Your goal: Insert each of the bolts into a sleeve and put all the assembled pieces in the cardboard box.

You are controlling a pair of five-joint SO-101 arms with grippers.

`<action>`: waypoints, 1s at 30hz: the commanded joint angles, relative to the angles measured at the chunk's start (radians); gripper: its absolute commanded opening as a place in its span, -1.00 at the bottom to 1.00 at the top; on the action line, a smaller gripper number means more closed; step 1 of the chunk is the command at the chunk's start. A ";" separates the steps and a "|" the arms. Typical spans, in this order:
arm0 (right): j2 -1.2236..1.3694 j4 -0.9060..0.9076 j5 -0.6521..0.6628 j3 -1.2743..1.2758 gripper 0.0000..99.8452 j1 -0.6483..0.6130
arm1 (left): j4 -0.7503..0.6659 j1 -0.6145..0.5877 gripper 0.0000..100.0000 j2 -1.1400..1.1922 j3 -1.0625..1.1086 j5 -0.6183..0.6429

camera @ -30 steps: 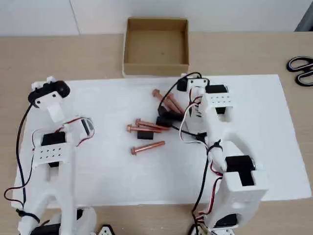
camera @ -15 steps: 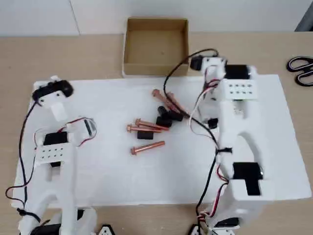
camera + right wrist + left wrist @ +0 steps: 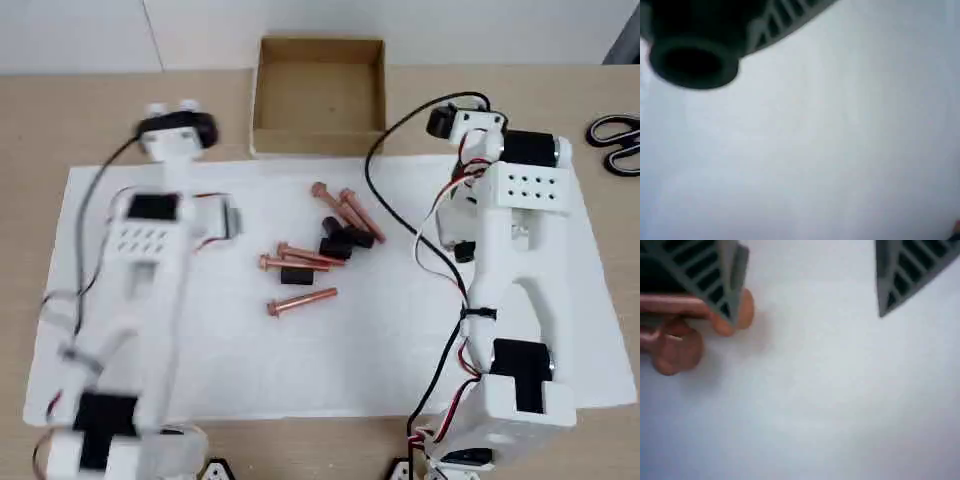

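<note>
Left claw [image 3: 805, 312] hangs spread over the sheet [image 3: 830, 405]; two bolts [image 3: 677, 347] lie by one finger, outside the gap. Right claw [image 3: 460, 240] is clamped on a sleeve [image 3: 692, 62], bore showing. Closing now would likely grab nothing or send the bolts rolling. The box [image 3: 318, 142] sits well beyond both.

The box [image 3: 320, 95] sits on the table [image 3: 100, 110], just behind the sheet [image 3: 300, 370]. At the sheet's middle the bolts [image 3: 300, 257] and sleeves [image 3: 338, 244] lie bunched, some touching, with one bolt [image 3: 302, 300] apart in front. My left gripper [image 3: 805, 312] hangs left of them, with two bolt heads beside one finger. My right gripper [image 3: 460, 235], to their right, holds a sleeve [image 3: 692, 62]. Scissors [image 3: 615, 142] lie at the table's far right.
</note>
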 commanded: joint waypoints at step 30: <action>-0.054 0.013 0.009 -0.052 -0.99 0.058 | 0.041 0.267 -0.65 0.709 -0.863 0.463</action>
